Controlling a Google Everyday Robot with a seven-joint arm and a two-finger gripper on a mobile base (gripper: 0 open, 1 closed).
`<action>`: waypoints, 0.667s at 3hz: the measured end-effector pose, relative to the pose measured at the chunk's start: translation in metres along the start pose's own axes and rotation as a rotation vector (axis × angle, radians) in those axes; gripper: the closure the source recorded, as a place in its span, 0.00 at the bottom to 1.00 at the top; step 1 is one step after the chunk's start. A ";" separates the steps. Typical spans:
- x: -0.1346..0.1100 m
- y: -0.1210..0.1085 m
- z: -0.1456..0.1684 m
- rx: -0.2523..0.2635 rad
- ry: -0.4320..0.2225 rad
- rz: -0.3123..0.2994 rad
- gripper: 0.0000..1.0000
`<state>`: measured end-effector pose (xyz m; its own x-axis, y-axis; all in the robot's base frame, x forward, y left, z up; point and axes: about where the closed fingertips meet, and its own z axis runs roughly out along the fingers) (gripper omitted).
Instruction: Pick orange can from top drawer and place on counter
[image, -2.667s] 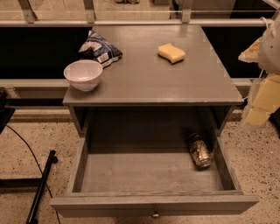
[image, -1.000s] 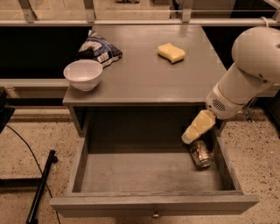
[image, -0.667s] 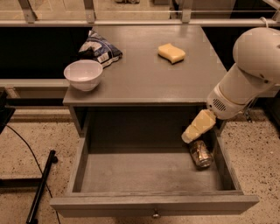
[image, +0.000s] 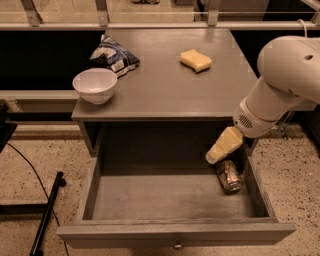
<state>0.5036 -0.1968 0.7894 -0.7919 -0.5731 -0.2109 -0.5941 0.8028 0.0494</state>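
The top drawer (image: 169, 233) of the grey desk (image: 160, 87) is pulled out all the way. The orange can (image: 230, 176) lies on its side inside the drawer, in the back right corner, close to the right wall. Its shiny end faces the front.

The robot's big white arm (image: 282, 75) comes in from the right side. It reaches down past the edge of the desk. The yellow claw (image: 216, 154) at its end points down and to the left, into the drawer. The tip of the claw is just above the can, a little to the left of it. It is hard to tell if the claw is open or shut, or if it touches the can.

On top of the desk sit three things. A white bowl (image: 95, 85) is at the front left corner. A blue and white snack bag (image: 114, 56) is just behind the bowl. A yellow sponge (image: 196, 60) lies farther back, toward the right, well apart from the bowl and the bag.
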 end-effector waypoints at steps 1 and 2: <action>0.005 -0.010 0.023 0.127 0.086 0.071 0.00; 0.011 -0.018 0.040 0.182 0.133 0.209 0.00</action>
<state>0.5107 -0.2111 0.7471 -0.9129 -0.3995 -0.0842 -0.3911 0.9149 -0.1004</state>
